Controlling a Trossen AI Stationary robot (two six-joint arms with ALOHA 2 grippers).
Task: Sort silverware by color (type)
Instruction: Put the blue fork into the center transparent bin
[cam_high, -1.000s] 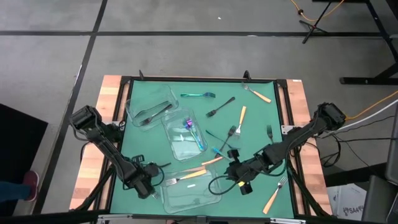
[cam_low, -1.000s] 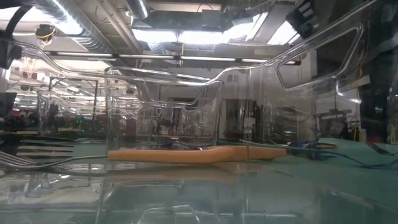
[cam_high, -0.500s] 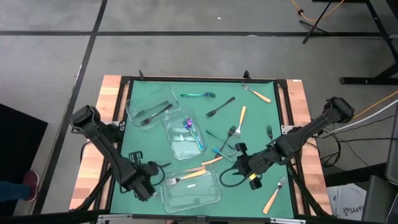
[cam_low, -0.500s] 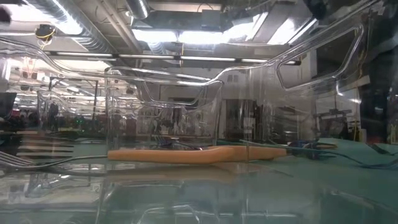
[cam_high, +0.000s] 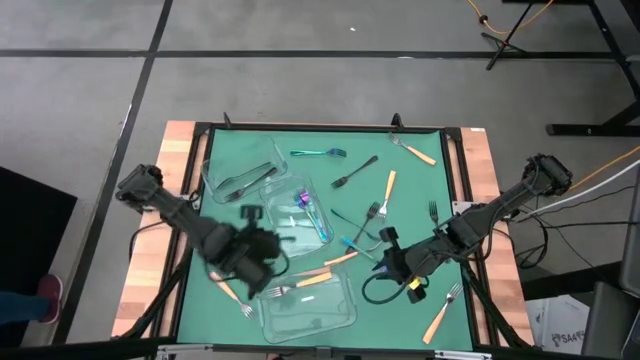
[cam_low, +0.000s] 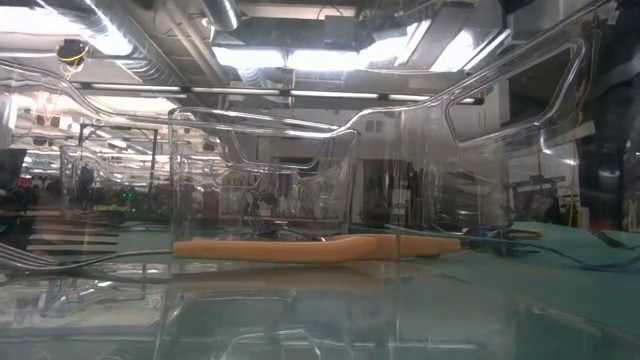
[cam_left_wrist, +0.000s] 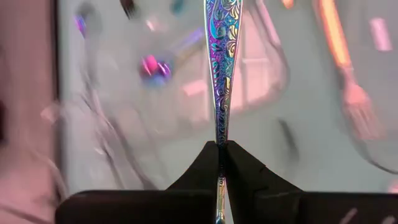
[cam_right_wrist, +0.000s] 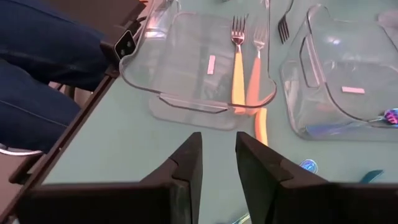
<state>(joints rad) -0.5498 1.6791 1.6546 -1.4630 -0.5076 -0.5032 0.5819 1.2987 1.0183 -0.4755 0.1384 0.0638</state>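
Observation:
My left gripper is over the table's middle, between the middle container and the near container, shut on an iridescent blue-purple utensil. My right gripper is open and holds nothing. It sits high over the mat, right of the near container. One orange-handled fork lies flat in that container. The far-left container holds black pieces and the middle one holds iridescent pieces. More silverware lies flat on the green mat. Neither gripper appears in the low view. My left gripper pinches the iridescent utensil by the narrow part of its patterned handle, between the two fingertips. The handle runs straight on past the fingertips, in line with the fingers, and widens away from them. Its other end is hidden behind the fingers.
Loose pieces lie around: a teal fork, a black fork, orange-handled ones and another left of the near container. A cable loops by the right gripper. A person's legs stand beyond the table edge.
My left gripper has swung from the near-left part of the table toward the middle and far side, carrying the iridescent utensil; it is blurred with speed. An orange-handled fork now shows where it was. My right gripper has drawn back slightly toward the table's right.

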